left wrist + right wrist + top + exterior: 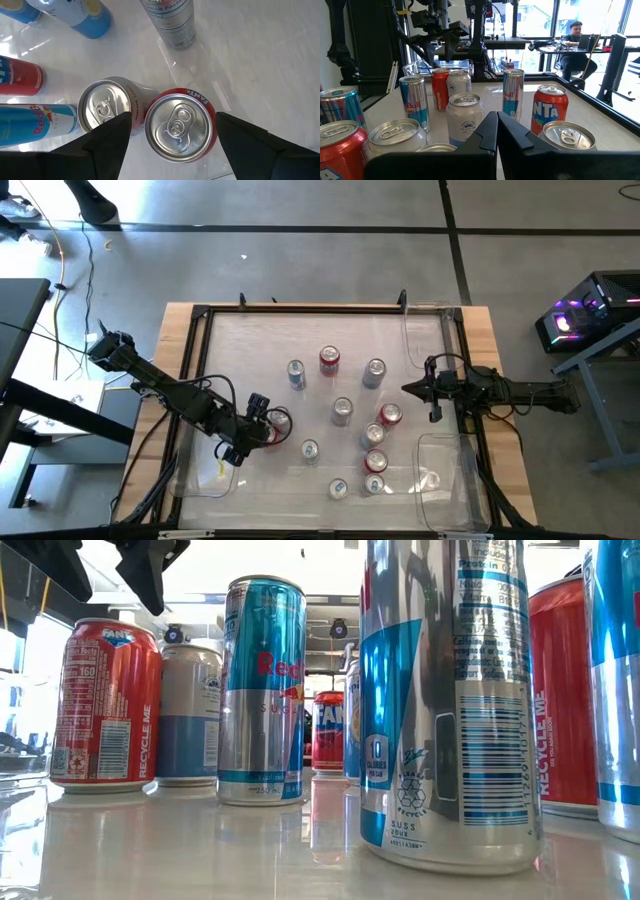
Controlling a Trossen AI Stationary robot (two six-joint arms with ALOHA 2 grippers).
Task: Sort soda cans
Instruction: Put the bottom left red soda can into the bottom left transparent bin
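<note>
Looking down at my tabletop (200,340) from the overhead cam, I'm seeing the left hand (262,428) sitting at about 8 o'clock from the middle of the spread. It's hanging wide open right over a red Fanta can (179,125), with one finger (107,145) on each side of the can's top and not squeezing it as far as I can tell. A silver can (106,105) is standing right up against that red one, pretty much touching it.

The right hand (410,388) is parked out at 3 o'clock, fingers pressed together with nothing between them, pointing in toward the cans.

The rest of the soda cans are standing upright and scattered across the middle of the tabletop. A red-topped one (329,360) is sitting at 12 o'clock with two silver-blue ones flanking it, one (296,373) toward 10 and one (374,371) toward 2. A silver can (342,411) is sitting near dead centre. Two red cans (389,415) (375,462) are lining up with others toward 5 o'clock, and one small can (309,450) is sitting at 6 o'clock.

From the right wrist cam I'm also catching a person (576,40) sitting at a desk way back in the room.

A clear plastic bin (440,480) is sitting at the 4 o'clock corner, another (425,330) up at 1 o'clock.
</note>
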